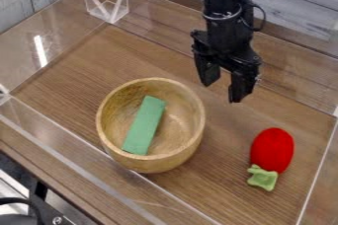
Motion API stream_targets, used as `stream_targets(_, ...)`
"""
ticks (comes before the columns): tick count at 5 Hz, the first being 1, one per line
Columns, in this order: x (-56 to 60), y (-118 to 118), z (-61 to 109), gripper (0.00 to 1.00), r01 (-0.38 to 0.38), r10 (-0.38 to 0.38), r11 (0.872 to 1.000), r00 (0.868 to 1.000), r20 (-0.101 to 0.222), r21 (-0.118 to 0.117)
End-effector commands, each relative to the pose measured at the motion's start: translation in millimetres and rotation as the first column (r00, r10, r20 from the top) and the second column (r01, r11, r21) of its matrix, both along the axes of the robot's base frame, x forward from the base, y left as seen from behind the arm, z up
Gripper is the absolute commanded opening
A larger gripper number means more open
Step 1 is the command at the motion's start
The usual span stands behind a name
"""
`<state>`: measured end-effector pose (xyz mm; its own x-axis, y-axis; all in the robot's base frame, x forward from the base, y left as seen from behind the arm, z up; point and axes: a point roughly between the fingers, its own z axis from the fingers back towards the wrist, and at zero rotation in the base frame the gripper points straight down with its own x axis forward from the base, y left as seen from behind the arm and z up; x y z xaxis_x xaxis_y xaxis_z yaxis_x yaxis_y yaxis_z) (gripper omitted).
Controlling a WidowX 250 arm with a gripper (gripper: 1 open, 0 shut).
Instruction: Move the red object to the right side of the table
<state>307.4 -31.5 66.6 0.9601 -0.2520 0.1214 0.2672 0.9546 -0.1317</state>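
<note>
— How do the jaws stand?
— The gripper [223, 83] points down over the counter [132, 51], its jaws apart and empty.
— And the red object [274, 149]?
— Lying on the counter's right side, leafy stem toward the camera, well apart from the gripper; the wooden bowl [188, 116] holding a green block [144, 124] is to its left.
</note>
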Motion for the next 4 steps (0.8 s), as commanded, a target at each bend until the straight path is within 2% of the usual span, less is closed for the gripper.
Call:
stream_targets(1,7.6,5.5,24.3,1.0,-0.025,0.024,1.0,0.998,0.063,0.013)
stream_targets(2,15.9,19.6,31.9,1.0,-0.068,0.066,0.997,0.995,0.07,0.025)
stream_targets(3,20.4,38.2,44.6,1.0,-0.146,0.143,0.989,0.986,0.085,0.03)
stream_targets(4,1.9,32.3,64.3,1.0,-0.156,0.153,0.988,0.983,0.099,0.021)
